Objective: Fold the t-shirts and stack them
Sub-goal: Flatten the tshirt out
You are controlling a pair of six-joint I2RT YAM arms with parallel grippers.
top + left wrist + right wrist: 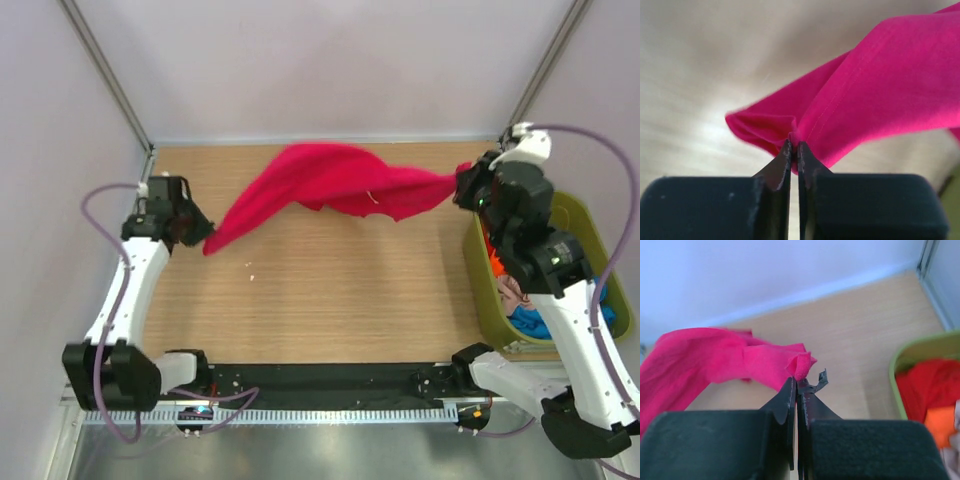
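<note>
Plain crimson t-shirt (330, 180), no print, stitched in matching crimson thread. Pale wood-grain table (330, 310). Olive-green tub (590, 225), its clothes an orange-red t-shirt (932, 385), a bright blue t-shirt (528, 322) and a beige-pink t-shirt (513, 293). White robot arms (135, 290) with black joints and lilac cables (95, 200). Pale lavender-grey walls (320, 60).

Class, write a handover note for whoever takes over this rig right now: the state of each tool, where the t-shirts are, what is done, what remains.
Left tool: shut on one end of the crimson t-shirt.
Right tool: shut on its other end; the shirt is stretched between them over the table.
Other t-shirts: bunched, unfolded, in the olive-green tub on the right.
Done: nothing folded or stacked.
Left: lay the crimson one flat, fold it, then fold the rest and stack.
</note>
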